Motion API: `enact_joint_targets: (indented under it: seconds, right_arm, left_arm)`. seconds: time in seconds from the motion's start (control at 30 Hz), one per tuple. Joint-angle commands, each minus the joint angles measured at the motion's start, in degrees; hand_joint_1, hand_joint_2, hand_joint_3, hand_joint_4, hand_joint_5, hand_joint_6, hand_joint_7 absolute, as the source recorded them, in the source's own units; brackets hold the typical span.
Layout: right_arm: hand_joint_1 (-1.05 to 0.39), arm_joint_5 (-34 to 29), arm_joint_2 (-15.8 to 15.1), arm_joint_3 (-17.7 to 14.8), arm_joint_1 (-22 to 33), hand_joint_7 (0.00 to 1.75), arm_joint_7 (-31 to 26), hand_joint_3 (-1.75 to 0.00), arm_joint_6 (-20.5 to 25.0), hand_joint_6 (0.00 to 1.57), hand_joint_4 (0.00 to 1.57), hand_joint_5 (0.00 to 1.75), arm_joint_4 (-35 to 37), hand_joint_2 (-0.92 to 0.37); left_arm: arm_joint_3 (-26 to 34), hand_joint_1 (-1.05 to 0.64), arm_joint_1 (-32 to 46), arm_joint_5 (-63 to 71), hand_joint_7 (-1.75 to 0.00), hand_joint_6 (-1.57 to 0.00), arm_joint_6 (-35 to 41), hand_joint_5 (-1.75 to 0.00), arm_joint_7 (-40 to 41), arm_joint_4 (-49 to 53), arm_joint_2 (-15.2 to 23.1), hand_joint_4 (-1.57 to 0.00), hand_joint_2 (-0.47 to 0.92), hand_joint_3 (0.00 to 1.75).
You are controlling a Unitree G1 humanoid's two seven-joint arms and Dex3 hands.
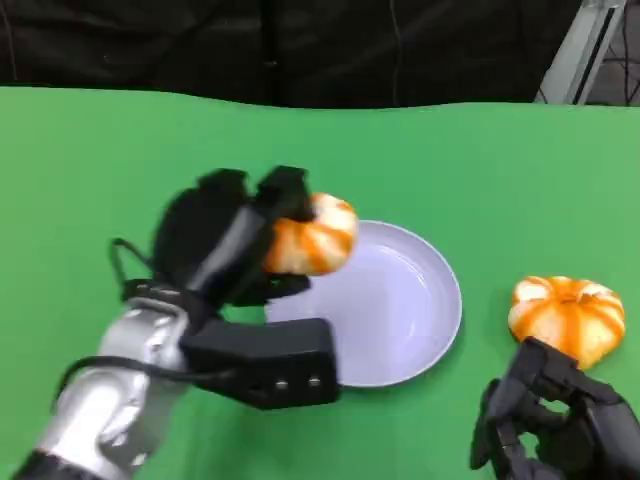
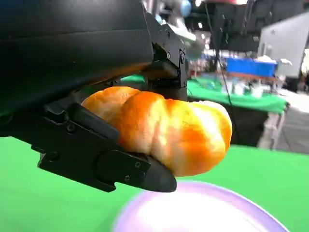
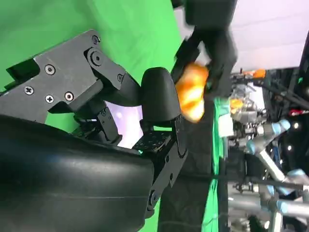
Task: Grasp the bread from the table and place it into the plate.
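My left hand (image 1: 235, 235) grips an orange-and-white bread roll (image 1: 312, 237) and holds it in the air over the left rim of the pale lavender plate (image 1: 410, 330). In the left wrist view the bread (image 2: 169, 130) sits between the black fingers (image 2: 120, 166), with the plate (image 2: 203, 212) just below it. A second bread roll (image 1: 567, 316) lies on the green table to the right of the plate. My right hand (image 1: 555, 425) hangs low near the table's front edge, just in front of that roll, holding nothing, its fingers partly curled. The right wrist view shows the carried bread (image 3: 192, 92) beyond my right hand's fingers (image 3: 157, 96).
The green table (image 1: 100, 160) stretches wide to the left and behind the plate. A black curtain (image 1: 300, 50) closes off the far edge. A grey metal frame post (image 1: 585, 50) stands at the back right.
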Motion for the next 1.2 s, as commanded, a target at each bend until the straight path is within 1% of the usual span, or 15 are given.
enact_joint_targets:
  seconds: [0.03, 0.2, 0.33, 0.37, 0.43, 0.5, 0.8, 0.93, 0.97, 1.0, 1.03, 1.07, 1.1, 1.13, 1.2]
  right_arm:
    - [-0.14, 0.69, -0.34, -0.29, 0.5, 1.68, -0.15, -1.22, 0.07, 0.68, 0.83, 1.75, -0.64, -0.57]
    - [-0.14, 0.57, -0.04, 0.2, 0.86, 1.68, -0.53, -1.21, 0.79, 0.68, 0.83, 1.75, -1.32, -0.57]
    - [-0.13, 0.48, 0.05, 0.5, 1.0, 1.69, -0.83, -1.22, 1.09, 0.68, 0.83, 1.75, -1.66, -0.57]
    - [-0.13, 0.22, 0.1, 0.61, 1.18, 1.69, -1.11, -1.22, 1.27, 0.68, 0.83, 1.75, -1.88, -0.57]
    - [-0.13, -0.08, 0.19, 0.81, 1.33, 1.69, -1.4, -1.22, 1.29, 0.68, 0.83, 1.75, -2.03, -0.57]
    - [-0.12, 0.01, 0.12, 0.95, 1.4, 1.69, -1.47, -1.22, 1.47, 0.68, 0.83, 1.75, -2.21, -0.57]
    - [-0.12, 0.18, 0.0, 1.19, 1.53, 1.69, -1.66, -1.23, 1.84, 0.68, 0.83, 1.75, -2.6, -0.57]
    - [-0.12, 0.28, 0.03, 1.25, 1.57, 1.69, -1.69, -1.23, 1.95, 0.68, 0.83, 1.75, -2.74, -0.57]
    - [-0.12, 0.33, 0.06, 1.2, 1.44, 1.69, -1.63, -1.22, 1.81, 0.68, 0.83, 1.75, -2.52, -0.57]
    - [-0.13, 0.24, 0.1, 1.16, 1.34, 1.69, -1.66, -1.22, 1.58, 0.68, 0.83, 1.75, -2.3, -0.57]
    - [-0.13, 0.17, 0.12, 1.12, 1.28, 1.68, -1.68, -1.22, 1.42, 0.68, 0.83, 1.75, -2.14, -0.57]
    - [-0.13, 0.25, 0.08, 1.06, 1.27, 1.68, -1.62, -1.22, 1.4, 0.68, 0.83, 1.75, -2.1, -0.57]
    - [-0.13, 0.27, 0.03, 1.03, 1.33, 1.68, -1.61, -1.22, 1.48, 0.68, 0.83, 1.75, -2.16, -0.57]
    - [-0.13, 0.3, -0.01, 1.01, 1.38, 1.68, -1.58, -1.22, 1.55, 0.68, 0.83, 1.75, -2.23, -0.57]
    - [-0.13, 0.31, -0.04, 0.99, 1.43, 1.68, -1.57, -1.22, 1.62, 0.68, 0.82, 1.75, -2.28, -0.57]
  left_arm:
    - [-0.32, -0.12, -2.12, 0.11, -1.75, -0.53, 0.53, -1.75, -0.29, 1.37, -0.09, -0.69, 0.87, 0.27]
    - [-1.66, -0.1, -6.18, -0.39, -1.75, -0.52, -0.31, -1.75, 1.22, 7.28, -2.85, -0.7, 0.87, 0.27]
    - [-2.2, -0.06, -7.46, -0.28, -1.75, -0.5, -0.59, -1.75, 2.62, 10.06, -3.62, -0.7, 0.84, 0.23]
    - [-2.59, -0.06, -7.76, -0.96, -1.75, -0.5, -1.09, -1.75, 2.52, 12.06, -4.54, -0.7, 0.84, 0.23]
    - [-3.43, -0.03, -8.35, -2.14, -1.75, -0.56, -2.16, -1.75, 2.34, 15.86, -6.13, -0.73, 0.86, 0.23]
    - [-4.09, -0.03, -8.83, -2.36, -1.75, -0.56, -2.8, -1.75, 2.73, 18.18, -6.99, -0.74, 0.85, 0.22]
    - [-4.55, -0.05, -9.39, -2.78, -1.75, -0.55, -3.81, -1.75, 3.58, 20.41, -7.65, -0.75, 0.85, 0.18]
    - [-4.88, -0.05, -9.34, -3.19, -1.75, -0.54, -4.12, -1.75, 3.66, 21.18, -8.08, -0.72, 0.89, 0.17]
    - [-5.3, -0.14, -9.11, -4.07, -1.57, -0.49, -3.54, -1.56, -1.39, 20.8, -7.02, -0.62, 0.9, 0.2]
    - [-5.97, -0.34, -8.96, -4.44, -0.95, -0.51, -2.99, -0.96, -5.99, 20.27, -5.85, -0.53, 0.91, 0.26]
    - [-6.39, -0.52, -8.82, -4.64, -0.42, -0.53, -2.56, -0.44, -9.35, 19.76, -5.03, -0.44, 0.92, 0.34]
    - [-6.65, -0.6, -8.67, -4.87, -0.23, -0.53, -2.3, -0.25, -11.79, 19.54, -4.51, -0.39, 0.92, 0.37]
    - [-6.72, -0.67, -8.52, -5.0, -0.12, -0.51, -2.36, -0.13, -12.65, 19.53, -4.3, -0.33, 0.92, 0.4]
    - [-6.71, -0.73, -8.39, -5.17, -0.05, -0.49, -2.38, -0.06, -13.22, 19.47, -4.2, -0.28, 0.92, 0.43]
    - [-6.7, -0.76, -8.26, -5.34, -0.02, -0.48, -2.34, -0.02, -13.79, 19.28, -4.08, -0.25, 0.92, 0.45]
